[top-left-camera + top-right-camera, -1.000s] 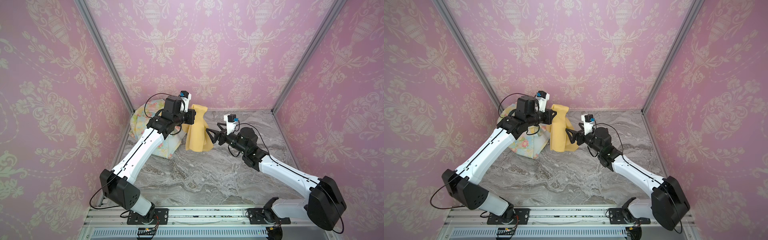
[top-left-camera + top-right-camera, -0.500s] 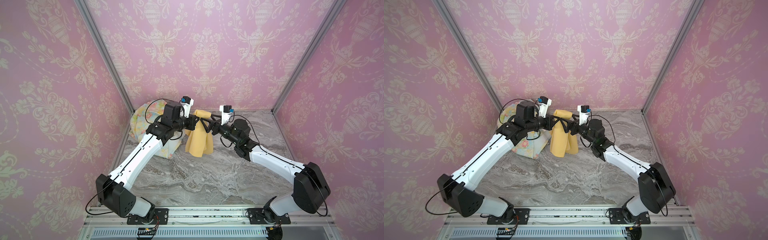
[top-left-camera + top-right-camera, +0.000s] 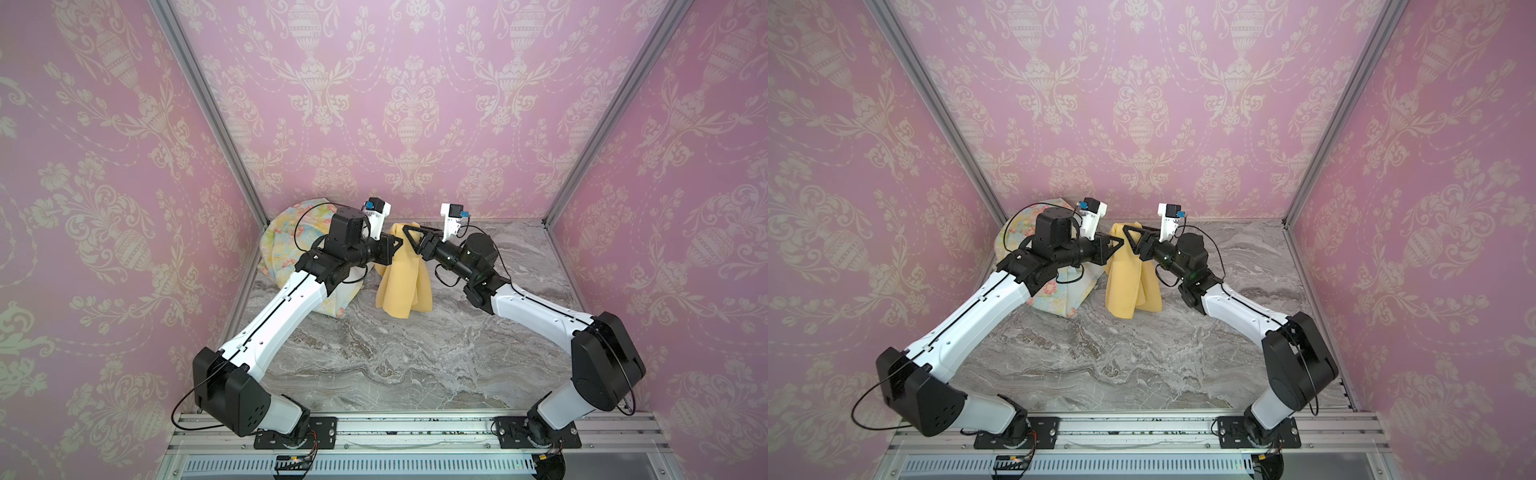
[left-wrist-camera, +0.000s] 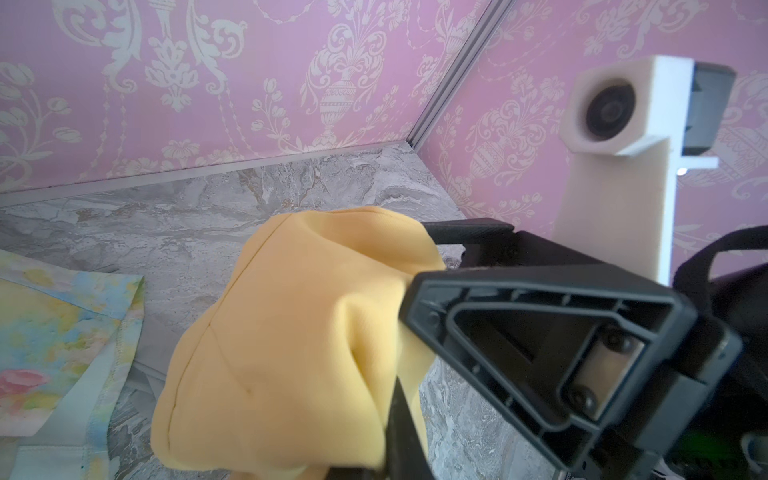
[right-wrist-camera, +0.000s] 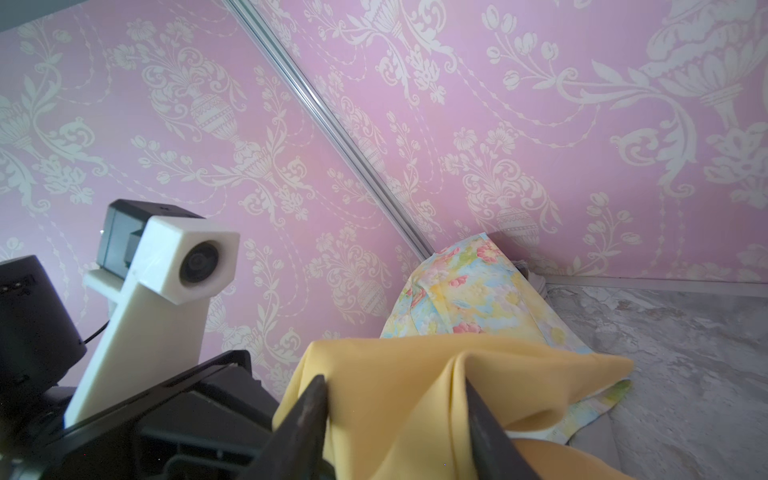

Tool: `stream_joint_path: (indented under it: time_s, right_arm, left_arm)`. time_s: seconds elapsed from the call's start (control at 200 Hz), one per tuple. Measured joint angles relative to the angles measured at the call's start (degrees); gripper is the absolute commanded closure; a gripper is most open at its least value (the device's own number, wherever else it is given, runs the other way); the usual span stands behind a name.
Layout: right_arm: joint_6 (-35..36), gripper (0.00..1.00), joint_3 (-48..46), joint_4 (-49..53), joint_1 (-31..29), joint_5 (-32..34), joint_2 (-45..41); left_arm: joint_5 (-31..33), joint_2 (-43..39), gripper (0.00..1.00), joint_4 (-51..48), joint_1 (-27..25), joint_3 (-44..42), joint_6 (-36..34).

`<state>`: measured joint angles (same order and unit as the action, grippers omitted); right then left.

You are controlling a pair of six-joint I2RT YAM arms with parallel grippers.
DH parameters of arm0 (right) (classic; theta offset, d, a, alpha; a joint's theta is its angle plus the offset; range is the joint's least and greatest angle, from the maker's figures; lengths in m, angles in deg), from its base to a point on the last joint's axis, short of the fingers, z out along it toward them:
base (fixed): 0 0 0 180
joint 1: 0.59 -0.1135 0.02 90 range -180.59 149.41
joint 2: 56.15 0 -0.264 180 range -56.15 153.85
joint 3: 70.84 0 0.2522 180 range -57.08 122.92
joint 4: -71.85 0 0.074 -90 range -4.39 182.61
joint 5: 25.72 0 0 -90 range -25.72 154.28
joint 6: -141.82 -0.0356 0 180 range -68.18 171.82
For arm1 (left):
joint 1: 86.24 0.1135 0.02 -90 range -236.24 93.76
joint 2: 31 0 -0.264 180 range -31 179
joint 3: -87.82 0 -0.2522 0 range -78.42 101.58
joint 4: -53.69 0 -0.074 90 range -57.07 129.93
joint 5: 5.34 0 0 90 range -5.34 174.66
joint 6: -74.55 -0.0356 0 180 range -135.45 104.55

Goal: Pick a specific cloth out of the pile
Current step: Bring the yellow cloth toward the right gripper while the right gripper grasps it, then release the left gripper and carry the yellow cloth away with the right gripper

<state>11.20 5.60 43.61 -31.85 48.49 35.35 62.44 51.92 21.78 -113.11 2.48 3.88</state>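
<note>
The mustard-yellow cloth [image 3: 402,282] [image 3: 1130,286] hangs in folds from my left gripper [image 3: 398,243] [image 3: 1120,243], which is shut on its top. Its lower end hangs free above the tabletop. My right gripper [image 3: 409,238] [image 3: 1128,237] faces the left one at the same top bunch. In the right wrist view its jaws [image 5: 395,415] stand apart on either side of a fold of cloth [image 5: 395,386], both fingers touching it. The left wrist view shows the cloth [image 4: 291,353] draped over my left finger [image 4: 401,419]. The floral pile [image 3: 286,245] [image 5: 469,291] lies in the back left corner.
Marble tabletop [image 3: 415,357] is closed in by pink patterned walls on three sides. The left arm [image 3: 286,307] passes over the front of the pile. A metal rail [image 3: 395,432] runs along the front edge.
My right gripper has risen from beside the cloth's lower part to its top, next to the left gripper, and its jaws have narrowed round the fold. The left gripper still holds the cloth.
</note>
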Motion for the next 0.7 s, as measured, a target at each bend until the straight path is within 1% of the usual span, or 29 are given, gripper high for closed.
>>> stream_joint_path:
  time_s: [0.075, 0.19, 0.23, 0.3, 0.445, 0.475, 0.6, 0.63, 0.701]
  right_arm:
    - [-0.6, 0.61, 0.0, -0.2, 0.0, -0.3, 0.3]
    - [-1.1, 0.74, 0.3, 0.2, 0.0, -0.6, 0.3]
    - [-1.1, 0.82, 0.5, 0.6, 0.0, -0.8, 0.3]
    - [-0.9, 1.0, 1.1, 1.4, 0.0, -1.0, 0.3]
    - [0.3, 1.0, 2.6, 5.5, 0.0, -0.2, 0.3]
    - [0.8, 1.0, 3.0, 6.6, 0.0, 0.1, 0.3]
    - [3.1, 1.0, 4.6, 11.6, 0.0, 1.5, -0.5]
    - [3.8, 1.0, 5.1, 13.1, 0.0, 1.9, -0.9]
    - [5.5, 1.0, 6.6, 16.6, 0.0, 2.8, -1.7]
  left_arm:
    - [0.0, 0.1, 1.0, 0.9, 0.0, -0.1, 0.2]
    - [0.0, 0.5, 1.0, 2.2, 0.0, -0.1, 0.8]
    - [0.0, 0.9, 1.0, 2.7, 0.0, -0.1, 1.0]
    - [0.0, 1.9, 1.0, 3.8, -0.1, -0.1, 1.2]
    - [0.0, 3.7, 1.0, 5.0, -0.1, -0.1, 1.4]
    - [0.0, 4.0, 0.97, 5.2, -0.1, -0.1, 1.4]
    - [0.1, 4.6, 0.96, 5.9, -0.3, -0.1, 1.4]
    - [0.2, 4.6, 0.93, 6.3, -0.3, -0.1, 1.4]
    - [0.3, 4.7, 0.76, 7.3, -0.5, -0.1, 1.3]
